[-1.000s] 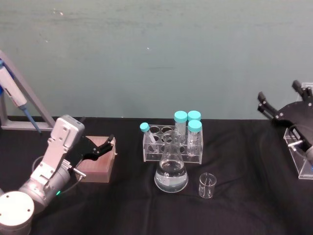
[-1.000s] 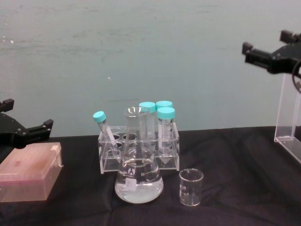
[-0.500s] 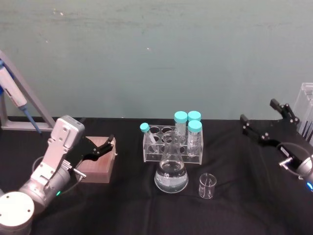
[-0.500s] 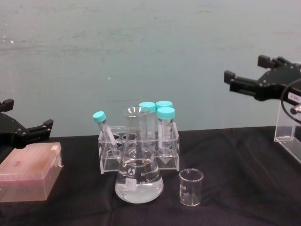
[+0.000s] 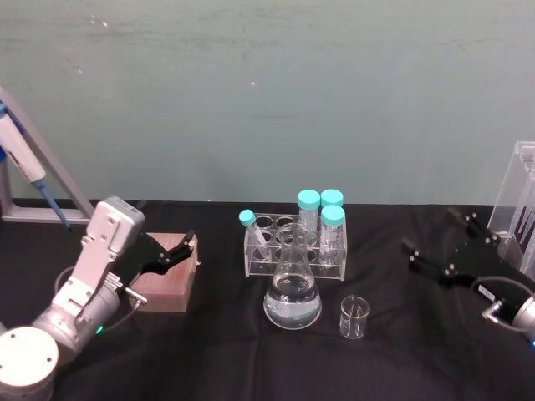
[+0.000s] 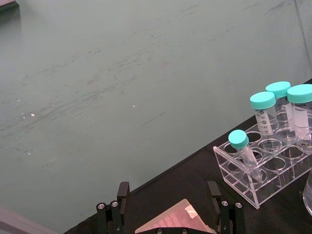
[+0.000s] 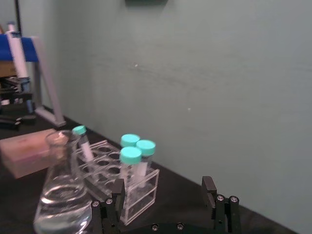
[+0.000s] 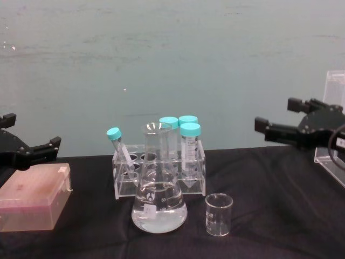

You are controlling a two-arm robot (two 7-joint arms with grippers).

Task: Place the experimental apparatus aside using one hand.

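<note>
Cut off and covered
The acrylic pipette stand (image 5: 522, 180) runs off the head view's edge; the conical flask (image 5: 292, 296) covers the middle of the tube rack (image 5: 252, 259).

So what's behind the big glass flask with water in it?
A clear rack stands just behind the flask, holding four tubes with teal caps. The flask hides part of the rack's front from the chest view. The open right gripper hovers farther right.

The right end effector (image 5: 430, 231) has come down

It was up high in front of the clear stand (image 5: 520, 196). Now it hangs low over the desk (image 5: 209, 359), off the stand and a bit closer to the small beaker (image 5: 354, 317). The top of the stand shows again
</note>
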